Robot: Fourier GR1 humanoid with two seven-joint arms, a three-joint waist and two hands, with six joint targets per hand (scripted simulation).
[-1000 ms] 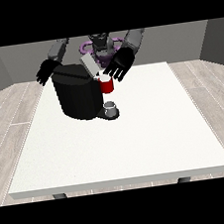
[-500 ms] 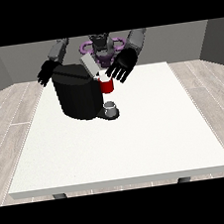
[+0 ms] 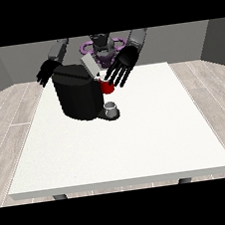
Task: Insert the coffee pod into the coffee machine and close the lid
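The black coffee machine point(image 3: 77, 96) stands on the white table point(image 3: 138, 141) at the back left, its grey lid point(image 3: 89, 65) raised and tilted. A red thing at the machine point(image 3: 106, 86) shows at its upper front. On the machine's base sits a grey thing point(image 3: 112, 108). The hand at the view's right point(image 3: 122, 66) hovers beside the lid, above the red thing, with its fingers spread and straight and nothing in them. The hand at the view's left point(image 3: 45, 72) hangs behind the machine's left side, fingers relaxed.
The robot's torso point(image 3: 101, 48) stands behind the table's far edge. The table stretches bare white to the front and right of the machine.
The hand at the view's right has shifted slightly down and left, closer to the red thing. The hand at the view's left has hardly moved.
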